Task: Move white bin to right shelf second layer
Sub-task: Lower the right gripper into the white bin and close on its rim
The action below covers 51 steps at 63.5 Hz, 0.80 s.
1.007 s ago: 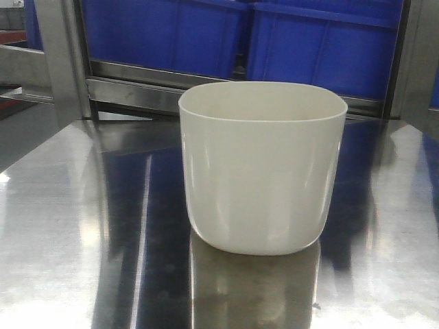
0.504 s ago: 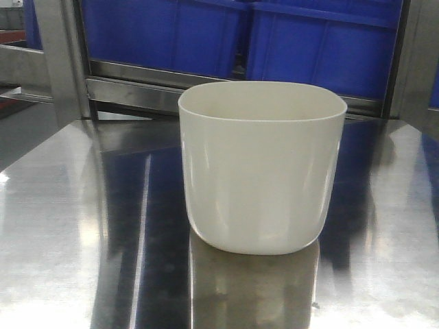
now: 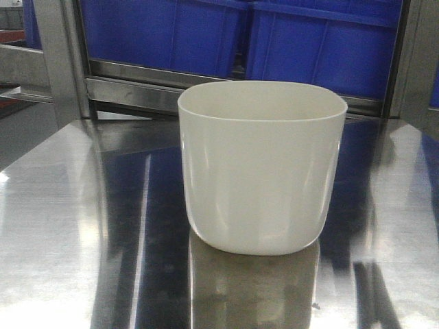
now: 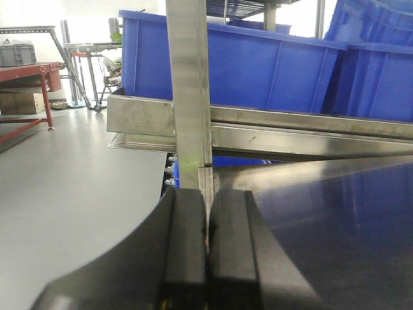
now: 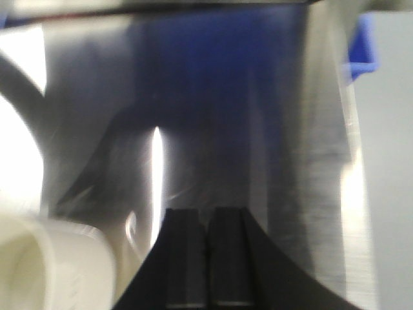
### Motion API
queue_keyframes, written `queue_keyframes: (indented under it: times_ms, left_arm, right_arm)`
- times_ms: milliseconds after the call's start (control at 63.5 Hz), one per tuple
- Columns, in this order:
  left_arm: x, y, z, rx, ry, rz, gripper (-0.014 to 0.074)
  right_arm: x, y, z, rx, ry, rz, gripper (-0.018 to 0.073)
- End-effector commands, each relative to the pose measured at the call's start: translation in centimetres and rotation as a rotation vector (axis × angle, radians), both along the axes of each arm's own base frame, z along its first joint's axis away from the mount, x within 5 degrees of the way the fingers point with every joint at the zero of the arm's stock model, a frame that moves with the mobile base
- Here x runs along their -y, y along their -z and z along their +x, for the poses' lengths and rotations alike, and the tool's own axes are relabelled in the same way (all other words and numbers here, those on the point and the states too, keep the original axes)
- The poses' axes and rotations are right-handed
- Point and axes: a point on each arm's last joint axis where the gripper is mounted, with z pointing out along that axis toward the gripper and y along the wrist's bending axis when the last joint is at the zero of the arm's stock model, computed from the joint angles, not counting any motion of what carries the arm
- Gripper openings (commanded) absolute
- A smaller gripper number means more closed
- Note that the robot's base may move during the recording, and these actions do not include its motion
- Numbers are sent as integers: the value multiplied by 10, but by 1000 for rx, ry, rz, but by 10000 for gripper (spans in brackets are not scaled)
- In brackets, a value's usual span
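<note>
The white bin (image 3: 263, 164) stands upright and empty on the mirror-like steel table (image 3: 68, 226), in the middle of the front view. Neither gripper shows in that view. In the blurred right wrist view my right gripper (image 5: 206, 213) is shut with nothing between its fingers. It hovers over the table, and the white bin's rim (image 5: 58, 265) lies at its lower left, apart from it. My left gripper (image 4: 206, 197) is also shut and empty, at the table's left edge in front of a steel post (image 4: 190, 97). The right shelf second layer is out of view.
Blue crates (image 3: 206, 34) sit on a steel rack level just behind the table, with a steel front rail (image 3: 130, 89). The same blue crates (image 4: 258, 64) fill the left wrist view. Grey floor (image 4: 64, 181) lies left of the table, with a red workbench (image 4: 26, 74) farther off.
The bin has not moved. A dark reflection has come onto the table's lower right in the front view.
</note>
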Motion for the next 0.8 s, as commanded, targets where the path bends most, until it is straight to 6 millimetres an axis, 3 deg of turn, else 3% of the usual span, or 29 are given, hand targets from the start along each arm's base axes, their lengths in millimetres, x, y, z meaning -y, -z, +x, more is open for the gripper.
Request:
queue_keyframes:
  times_ms: [0,189,330,409,488,582,787]
  left_arm:
    - [-1,3,0,64,-5,-23,85]
    - [-1,3,0,64,-5,-23,85]
    - [-1,3,0,64,-5,-23,85]
    - [-1,3,0,64,-5,-23,85]
    - [-1,3,0,64,-5,-23,85]
    - [-1,3,0,64,-5,-23,85]
    - [-1,3,0,64,-5,-23,85]
  right_arm:
    - [-18,-16,3,72,-86,-14,56]
    - [-41,-12,1,75,-172,-15,56]
    - [-47,-11,-2,67,-195,-18,64]
    - [-47,-10,-3,53,-210,-25,144]
    - [-47,-9,-5,36,-224,-37,365]
    - [-47,-9,-5,32,-224,-35,561]
    - [-50,-9,-6,21,-226,15,569]
